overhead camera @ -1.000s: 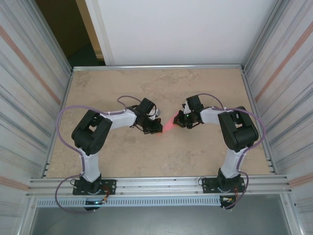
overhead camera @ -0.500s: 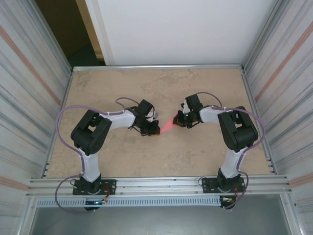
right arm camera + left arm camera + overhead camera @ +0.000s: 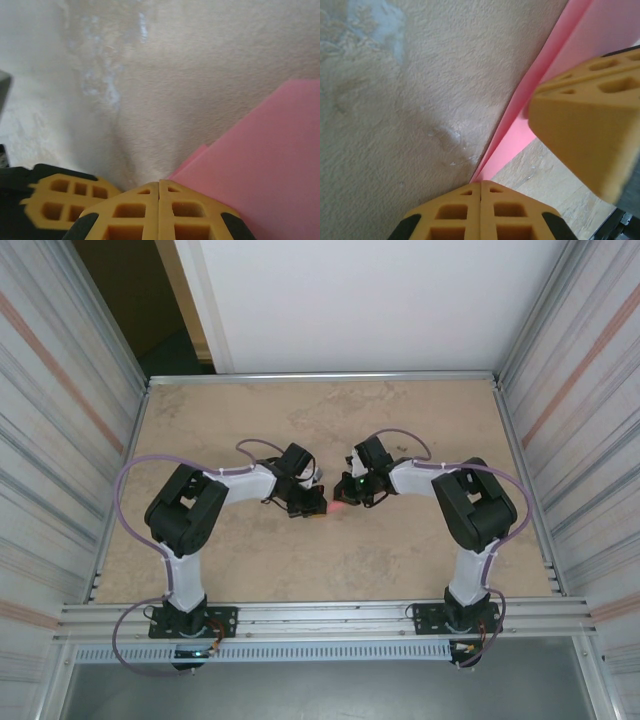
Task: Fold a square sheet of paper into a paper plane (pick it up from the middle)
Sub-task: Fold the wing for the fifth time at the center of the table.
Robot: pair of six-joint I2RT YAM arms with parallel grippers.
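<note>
Centrally, left gripper (image 3: pixel 480 185) and right gripper (image 3: pixel 159 183), both closed, against pink paper (image 3: pixel 260 160)

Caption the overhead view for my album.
Left end effector and right end effector, both shut, meet at folded pink paper on the table.

The top external camera is looking steeply down from above and behind the arm bases (image 3: pixel 190 620), taking in the whole table (image 3: pixel 420 560) from near edge to far edge. The wrist cameras are hovering very close over the table's middle, peering past the left gripper (image 3: pixel 480 192) and the right gripper (image 3: pixel 159 191). All three are sharing the pink paper (image 3: pixel 340 508) there.
</note>
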